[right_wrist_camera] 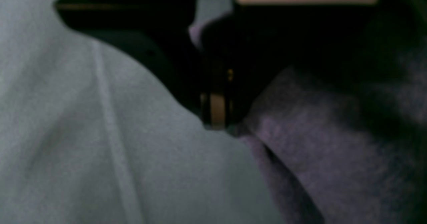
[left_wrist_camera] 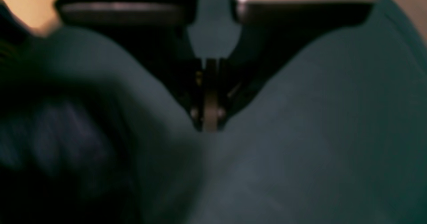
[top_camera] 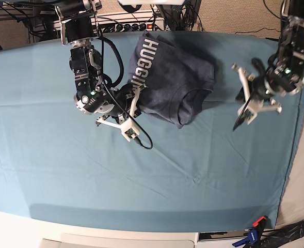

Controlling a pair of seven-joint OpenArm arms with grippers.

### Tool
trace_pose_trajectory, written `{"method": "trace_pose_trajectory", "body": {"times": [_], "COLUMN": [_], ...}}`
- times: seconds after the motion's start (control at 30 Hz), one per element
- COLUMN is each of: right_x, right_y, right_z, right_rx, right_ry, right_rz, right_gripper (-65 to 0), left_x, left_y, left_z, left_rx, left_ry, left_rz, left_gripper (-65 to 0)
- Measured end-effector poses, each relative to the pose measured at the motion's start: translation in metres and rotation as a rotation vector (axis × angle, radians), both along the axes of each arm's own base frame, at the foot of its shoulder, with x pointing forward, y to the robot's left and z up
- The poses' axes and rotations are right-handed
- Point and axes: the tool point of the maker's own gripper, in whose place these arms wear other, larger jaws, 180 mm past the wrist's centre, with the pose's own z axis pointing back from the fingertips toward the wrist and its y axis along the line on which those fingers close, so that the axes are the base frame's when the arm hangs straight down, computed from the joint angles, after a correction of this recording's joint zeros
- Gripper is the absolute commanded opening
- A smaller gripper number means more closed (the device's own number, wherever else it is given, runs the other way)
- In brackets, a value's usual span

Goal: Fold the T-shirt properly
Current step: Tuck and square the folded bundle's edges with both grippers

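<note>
Teal table cloth (top_camera: 90, 175) lay flat | T-shirt (top_camera: 172, 77) crumpled | right gripper (top_camera: 136, 98) clamped its edge | left gripper (top_camera: 240, 114) closed, empty, beside it.

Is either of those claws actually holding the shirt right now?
The right gripper looks shut on the T-shirt at its near left edge. The left gripper is shut, apart from it, holding nothing.

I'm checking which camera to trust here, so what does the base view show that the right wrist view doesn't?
Only the base view shows the whole crumpled T-shirt with its white HUGGING lettering, the teal table cloth, and the left gripper off to the side, clear of the shirt. Only the right wrist view shows, blurred and close, the closed fingertips against a fabric edge. Both share the right gripper at the shirt's edge.
</note>
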Motion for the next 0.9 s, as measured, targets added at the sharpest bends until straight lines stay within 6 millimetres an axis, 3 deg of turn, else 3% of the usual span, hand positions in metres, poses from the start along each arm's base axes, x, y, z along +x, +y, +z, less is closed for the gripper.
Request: {"method": "trace_pose_trajectory", "body": {"times": [0.17,0.27,0.53,0.9], "right_x": [0.001,0.001,0.002,0.002], "right_y": [-0.002,-0.002,-0.002,-0.002], "right_z": [0.0,0.0,0.0,0.0], "right_rx": [-0.016,-0.014,-0.012,-0.012], "right_ry": [-0.005,-0.007,-0.01,-0.01], "right_rz": [-0.001,-0.002,-0.002,-0.001], "right_gripper": [-65.0,-65.0,-65.0,-65.0], "left_x": [-0.052,-0.069,-0.069,-0.066], "left_y": [-0.011,-0.021,-0.063,-0.085], "left_z": [-0.021,-0.027,-0.024,-0.027], "left_rx": [-0.088,-0.136,-0.278,-0.291], "left_ry": [0.146,0.187,0.154,0.109], "left_rz": [-0.043,-0.044,-0.052,-0.059], "left_gripper": [-65.0,-65.0,-65.0,-65.0]}}
